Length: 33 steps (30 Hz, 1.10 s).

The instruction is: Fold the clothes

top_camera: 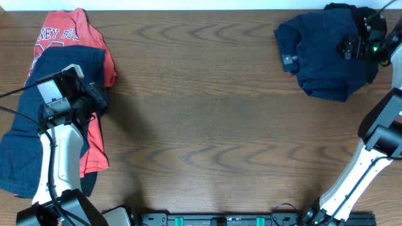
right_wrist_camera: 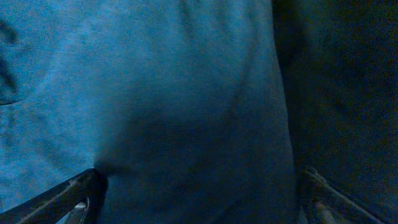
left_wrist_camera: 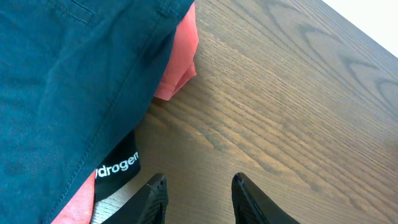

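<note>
At the table's left lies a heap of clothes: a red T-shirt [top_camera: 63, 28] with white lettering, and dark navy shorts [top_camera: 19, 150] spread over it. My left gripper [top_camera: 97, 100] hovers at the heap's right edge. In the left wrist view it [left_wrist_camera: 199, 180] is open over bare wood, with the navy shorts [left_wrist_camera: 62, 74], the red T-shirt [left_wrist_camera: 180, 62] and a black lettered band [left_wrist_camera: 118, 168] to its left. A folded bundle of navy shorts [top_camera: 320, 56] lies at the far right. My right gripper [top_camera: 359, 41] stands over it, open wide [right_wrist_camera: 200, 177] just above the navy cloth [right_wrist_camera: 186, 93].
The wooden table [top_camera: 213, 119] shows bare grain between the two heaps. The right arm [top_camera: 370, 150] rises along the right edge and the left arm [top_camera: 56, 163] lies over the left heap. A black rail [top_camera: 251, 220] runs along the front edge.
</note>
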Available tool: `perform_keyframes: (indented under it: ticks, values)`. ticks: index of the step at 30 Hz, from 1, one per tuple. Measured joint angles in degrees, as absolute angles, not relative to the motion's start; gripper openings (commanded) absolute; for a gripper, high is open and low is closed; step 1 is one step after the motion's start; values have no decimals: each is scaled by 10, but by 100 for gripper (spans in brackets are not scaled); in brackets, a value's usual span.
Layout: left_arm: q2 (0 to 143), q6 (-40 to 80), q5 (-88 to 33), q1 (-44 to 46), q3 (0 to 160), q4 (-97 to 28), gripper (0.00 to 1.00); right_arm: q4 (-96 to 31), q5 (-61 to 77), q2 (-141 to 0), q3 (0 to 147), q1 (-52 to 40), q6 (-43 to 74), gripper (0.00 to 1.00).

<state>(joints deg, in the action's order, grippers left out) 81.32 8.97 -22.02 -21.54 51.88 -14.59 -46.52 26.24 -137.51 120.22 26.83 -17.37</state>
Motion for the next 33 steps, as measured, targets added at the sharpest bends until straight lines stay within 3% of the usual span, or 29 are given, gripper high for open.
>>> perform_keyframes:
  ticks: [5, 7, 8, 11, 13, 33]
  values:
    - [813, 90, -220, -215, 519, -146, 37, -438, 305, -1403, 1202, 283, -171, 99]
    - [813, 90, -220, -215, 519, -146, 37, -430, 318, -1406, 1202, 285, -171, 92]
    - [813, 90, -220, -215, 519, -146, 37, -427, 323, -1406, 1202, 285, -170, 83]
    - [813, 90, -220, -215, 519, -146, 37, -421, 349, -1406, 1202, 285, -168, 26]
    - [813, 90, -220, -215, 519, -146, 37, -418, 365, -1406, 1202, 285, -167, 2]
    - [813, 90, -219, -215, 519, -146, 37, -398, 455, -1357, 1209, 285, -116, 1]
